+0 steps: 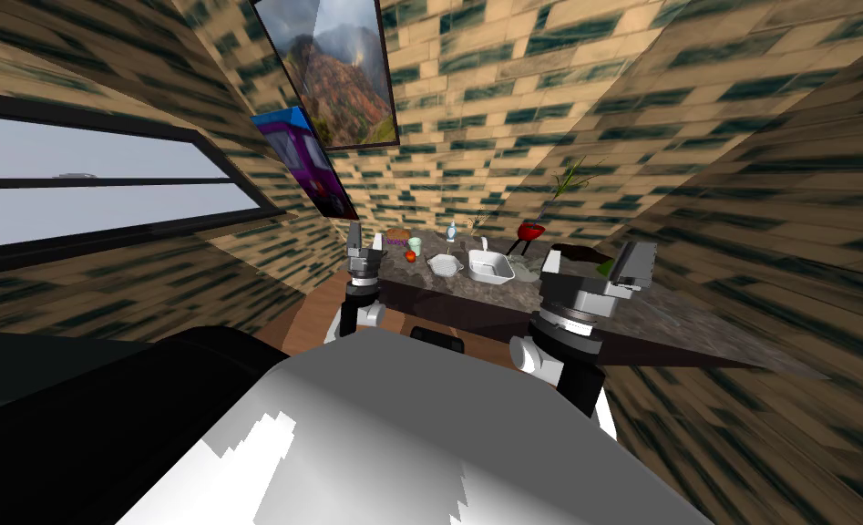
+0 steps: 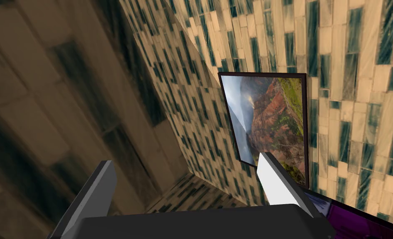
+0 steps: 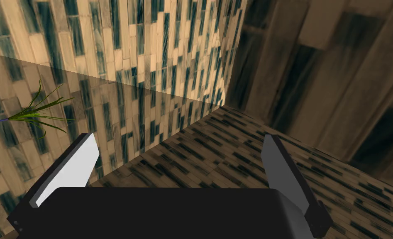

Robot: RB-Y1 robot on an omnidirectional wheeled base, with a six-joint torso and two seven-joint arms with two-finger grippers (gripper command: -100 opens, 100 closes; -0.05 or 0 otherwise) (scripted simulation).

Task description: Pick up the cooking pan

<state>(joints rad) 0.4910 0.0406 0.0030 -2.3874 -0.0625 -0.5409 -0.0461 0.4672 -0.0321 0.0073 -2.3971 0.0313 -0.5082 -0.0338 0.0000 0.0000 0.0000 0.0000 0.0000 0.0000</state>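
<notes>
Two white containers side by side on counter (image 1: 671, 312): pan (image 1: 445, 265), dish (image 1: 490, 268).

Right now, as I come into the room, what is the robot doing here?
The robot stands in front of a dark counter that carries several kitchen things, among them a white pan, which is probably the one it wants. Nothing is being handled. The left hand and the right hand are raised near the counter's front edge, both open and empty, pointing toward the walls. The pan lies further back, apart from both hands, so the pickup has not yet begun.
</notes>
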